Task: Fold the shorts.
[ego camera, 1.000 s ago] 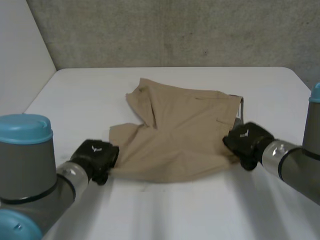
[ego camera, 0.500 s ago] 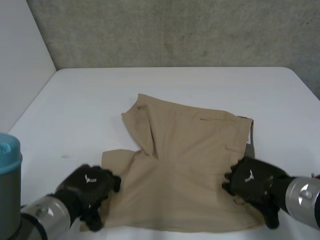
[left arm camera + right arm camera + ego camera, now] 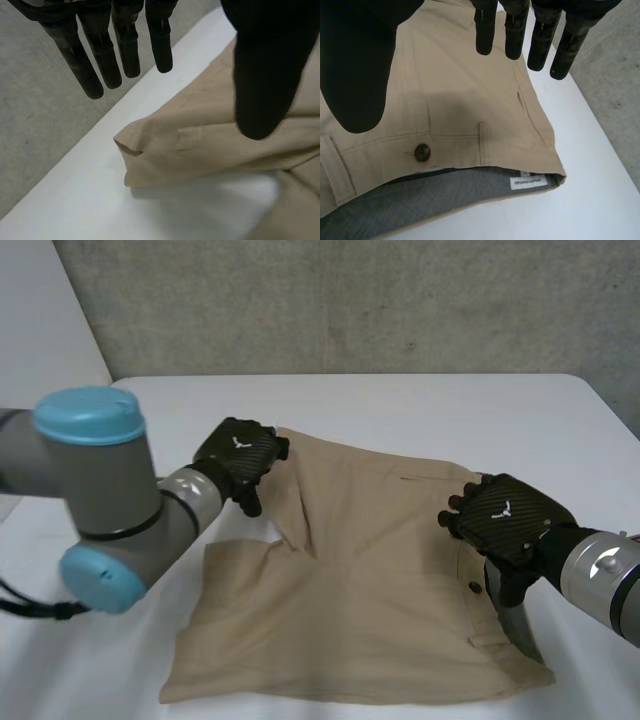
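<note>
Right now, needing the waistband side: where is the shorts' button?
In the right wrist view, the button sits on the waistband of the shorts, near the thumb tip of the right hand, beside the grey lining.

Soft even light, faint shadow under shorts [image 3: 200, 145]

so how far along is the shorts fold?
Done: the shorts lie spread on the table, and no full fold is visible. In hand: nothing is gripped. The left hand is open by the far leg hem, and the right hand is open over the waistband near the button. Left: grasping and every fold.
</note>
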